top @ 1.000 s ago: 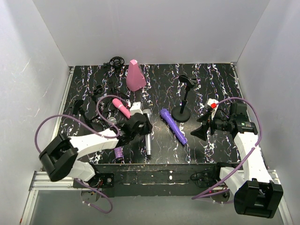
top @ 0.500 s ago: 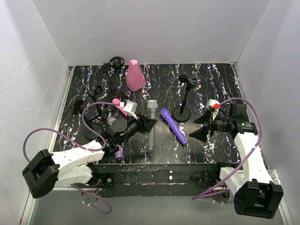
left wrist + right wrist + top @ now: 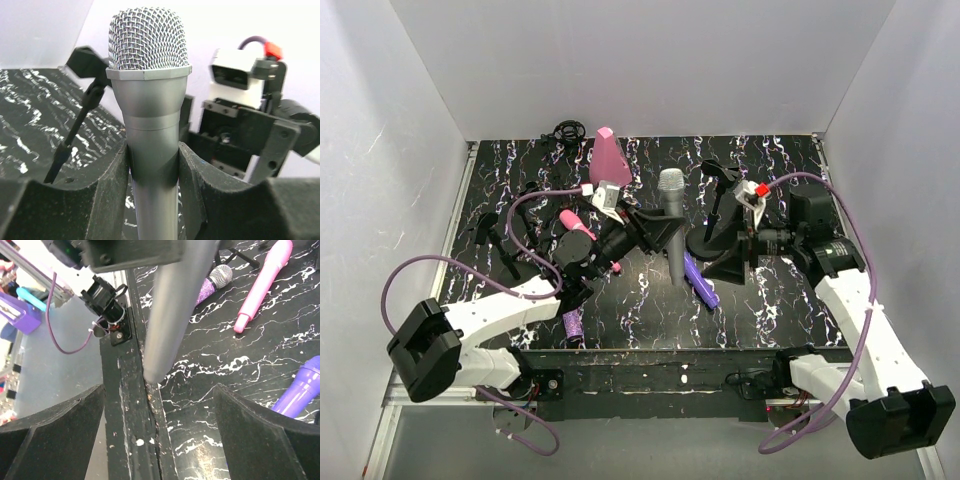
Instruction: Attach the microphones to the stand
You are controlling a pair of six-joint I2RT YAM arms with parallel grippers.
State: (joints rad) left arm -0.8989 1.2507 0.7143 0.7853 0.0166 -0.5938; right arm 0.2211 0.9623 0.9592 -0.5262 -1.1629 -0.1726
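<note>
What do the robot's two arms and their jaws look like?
Both the left arm and right arm have white links with black joints. A purple cable loops loosely along each. Each wrist carries a white camera block; the right one shows a red tab. The jaws are black and broad, with grainy matte faces.

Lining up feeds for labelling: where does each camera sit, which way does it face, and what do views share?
Top external: high behind the robot, facing down at the table; both arms show.
Left wrist: on the left tool, facing the silver-grey microphone it grips; own pads show.
Right wrist: on the right tool, facing the table's near edge; own fingers show.
Shared: all see that microphone.
</note>
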